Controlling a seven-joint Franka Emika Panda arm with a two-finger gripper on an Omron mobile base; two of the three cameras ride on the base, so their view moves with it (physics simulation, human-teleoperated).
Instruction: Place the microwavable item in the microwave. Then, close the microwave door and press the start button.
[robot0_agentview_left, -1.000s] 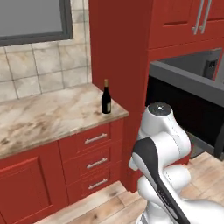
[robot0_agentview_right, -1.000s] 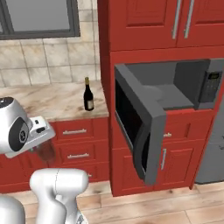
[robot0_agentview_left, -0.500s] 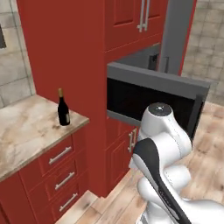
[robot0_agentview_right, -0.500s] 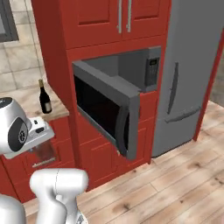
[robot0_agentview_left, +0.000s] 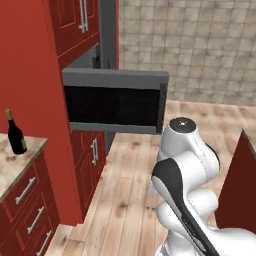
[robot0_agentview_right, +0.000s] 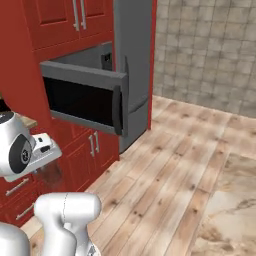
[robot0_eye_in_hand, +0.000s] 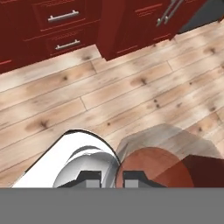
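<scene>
The microwavable item, a clear glass tumbler (robot0_eye_in_hand: 154, 166) with reddish-brown contents, hangs over the wooden floor. My gripper (robot0_eye_in_hand: 111, 177) is shut on its rim wall. From the right base view, the tumbler (robot0_agentview_right: 50, 173) hangs under my gripper (robot0_agentview_right: 46, 161) at the left, low in front of the red drawers. The microwave (robot0_agentview_right: 92, 55) sits in the red cabinet column, its door (robot0_agentview_right: 80, 96) swung wide open with the bar handle toward the room. In the left base view the open door (robot0_agentview_left: 114, 102) stands ahead of the arm, with the grey cavity (robot0_agentview_left: 87, 57) behind it.
A dark wine bottle (robot0_agentview_left: 15, 134) stands on the marble counter (robot0_agentview_left: 12, 165) at the left. A grey fridge (robot0_agentview_right: 132, 60) is right of the microwave. Red drawers (robot0_eye_in_hand: 61, 26) and cabinet doors (robot0_agentview_left: 94, 150) line the wooden floor (robot0_agentview_right: 175, 170). A red cabinet corner (robot0_agentview_left: 240, 185) rises at the right.
The base has swung to the right, so the counter and bottle slid to the left edge and the open microwave door came to the middle. The gripper stays shut on the tumbler.
</scene>
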